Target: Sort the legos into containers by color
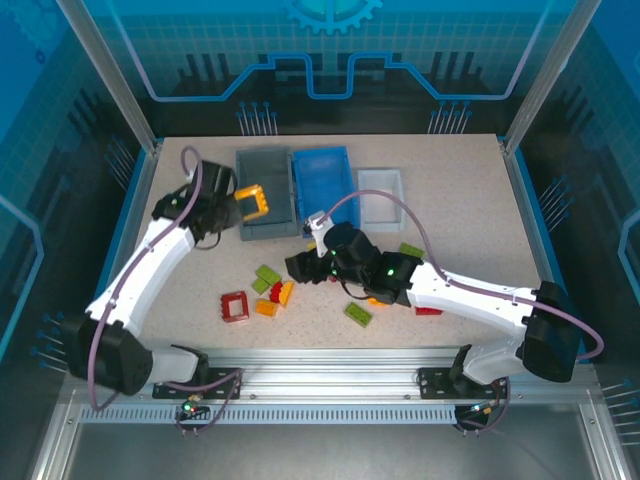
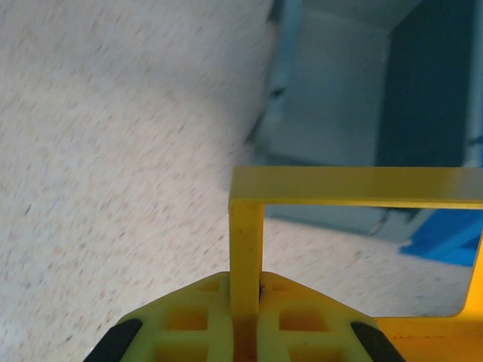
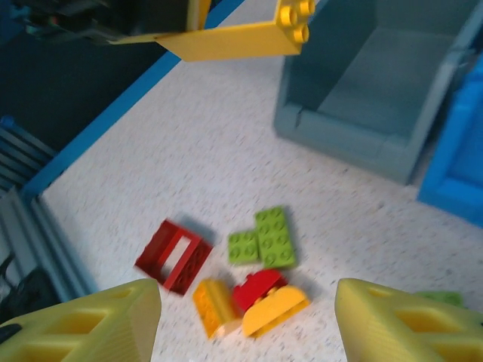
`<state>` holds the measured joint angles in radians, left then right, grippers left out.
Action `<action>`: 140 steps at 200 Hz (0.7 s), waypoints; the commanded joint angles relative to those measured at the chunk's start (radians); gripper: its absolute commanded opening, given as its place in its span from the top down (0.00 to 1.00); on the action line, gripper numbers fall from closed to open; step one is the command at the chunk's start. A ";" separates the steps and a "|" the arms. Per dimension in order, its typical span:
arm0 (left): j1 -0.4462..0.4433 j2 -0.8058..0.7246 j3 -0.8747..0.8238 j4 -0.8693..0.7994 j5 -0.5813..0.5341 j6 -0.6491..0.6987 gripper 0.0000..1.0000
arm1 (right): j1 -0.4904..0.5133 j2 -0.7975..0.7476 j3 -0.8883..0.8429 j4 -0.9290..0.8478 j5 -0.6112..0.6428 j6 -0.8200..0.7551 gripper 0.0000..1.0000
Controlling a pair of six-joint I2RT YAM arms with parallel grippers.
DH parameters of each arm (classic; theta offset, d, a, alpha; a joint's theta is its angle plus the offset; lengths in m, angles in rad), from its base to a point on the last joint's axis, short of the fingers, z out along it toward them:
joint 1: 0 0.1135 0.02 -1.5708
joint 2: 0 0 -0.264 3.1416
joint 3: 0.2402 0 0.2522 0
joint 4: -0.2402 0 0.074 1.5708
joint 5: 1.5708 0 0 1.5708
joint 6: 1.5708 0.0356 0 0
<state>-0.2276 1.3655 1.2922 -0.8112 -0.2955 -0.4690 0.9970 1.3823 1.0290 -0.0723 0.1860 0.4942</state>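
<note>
My left gripper (image 1: 238, 205) is shut on a yellow frame piece (image 1: 252, 203), holding it at the left rim of the grey bin (image 1: 268, 190); in the left wrist view the yellow frame piece (image 2: 249, 241) stands clamped between the fingers. The blue bin (image 1: 324, 180) and white tray (image 1: 381, 192) sit to the right. My right gripper (image 3: 249, 317) is open above a cluster: a red frame piece (image 3: 173, 256), two green bricks (image 3: 264, 237), an orange brick (image 3: 215, 305), a red brick (image 3: 260, 285) and a yellow brick (image 3: 275, 309).
More bricks lie around the right arm: a green one (image 1: 358, 315), another green one (image 1: 411, 250), a red one (image 1: 428, 311). The red frame piece (image 1: 235, 306) lies at the cluster's left. Blue raised edges border the table.
</note>
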 commanded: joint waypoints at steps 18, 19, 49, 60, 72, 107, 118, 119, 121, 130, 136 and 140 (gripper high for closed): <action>-0.006 0.301 0.300 -0.066 -0.039 0.144 1.00 | -0.074 0.021 0.100 0.077 0.109 0.023 0.35; -0.006 0.311 0.310 -0.068 -0.040 0.147 1.00 | -0.074 0.023 0.103 0.077 0.113 0.023 0.35; 0.007 0.572 0.567 -0.140 -0.104 0.194 1.00 | -0.089 0.078 0.193 0.050 0.153 0.030 0.35; 0.017 0.652 0.653 -0.171 -0.121 0.197 1.00 | -0.091 0.090 0.214 0.040 0.153 0.032 0.35; 0.026 0.725 0.733 -0.194 -0.126 0.202 1.00 | -0.091 0.098 0.224 0.039 0.149 0.035 0.35; 0.043 0.873 0.889 -0.240 -0.170 0.214 1.00 | -0.090 0.108 0.217 0.029 0.138 0.053 0.35; 0.049 0.902 0.913 -0.247 -0.166 0.211 1.00 | -0.091 0.113 0.215 0.021 0.137 0.059 0.35; 0.049 0.903 0.914 -0.246 -0.165 0.211 1.00 | -0.091 0.114 0.215 0.021 0.138 0.059 0.35; 0.050 0.907 0.916 -0.245 -0.162 0.210 1.00 | -0.091 0.115 0.215 0.018 0.137 0.061 0.35; 0.053 0.921 0.918 -0.233 -0.152 0.212 1.00 | -0.092 0.118 0.215 0.014 0.136 0.066 0.35; 0.052 0.930 0.920 -0.226 -0.146 0.211 1.00 | -0.091 0.119 0.215 0.012 0.138 0.068 0.35; 0.053 0.935 0.923 -0.223 -0.140 0.211 1.00 | -0.091 0.119 0.214 0.014 0.138 0.069 0.35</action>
<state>-0.1806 2.2688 2.1693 -0.9989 -0.4248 -0.2798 0.9150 1.4864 1.2270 -0.0498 0.3080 0.5388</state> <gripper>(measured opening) 0.096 0.649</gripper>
